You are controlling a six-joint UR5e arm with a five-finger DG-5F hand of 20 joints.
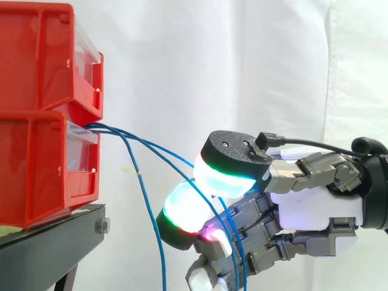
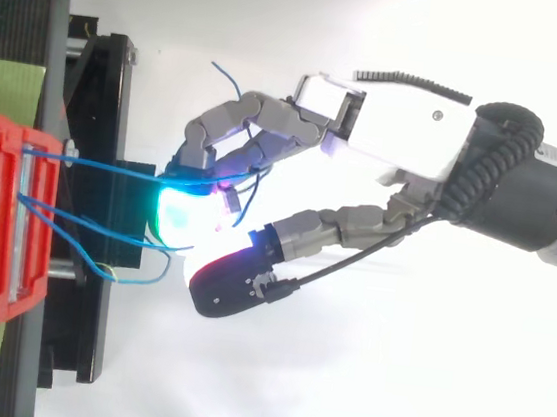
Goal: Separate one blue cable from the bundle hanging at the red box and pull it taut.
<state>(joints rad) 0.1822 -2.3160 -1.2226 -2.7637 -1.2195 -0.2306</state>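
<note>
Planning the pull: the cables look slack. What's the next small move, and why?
Probably ease the hand back slightly from the red bins. Two blue cables cross it and sag; a third cable hangs apart. A short pull should show which strand comes along.

Stacked red bins (image 1: 36, 121) on black stand (image 1: 54, 233)

Hand (image 1: 315, 206): white palm shell with grey metal finger links. Fingertips (image 1: 225, 177): thick rounded pads with black textured caps, glowing cyan, green and magenta. Wrist (image 2: 521, 196): black cylinder, silver flange behind.
</note>
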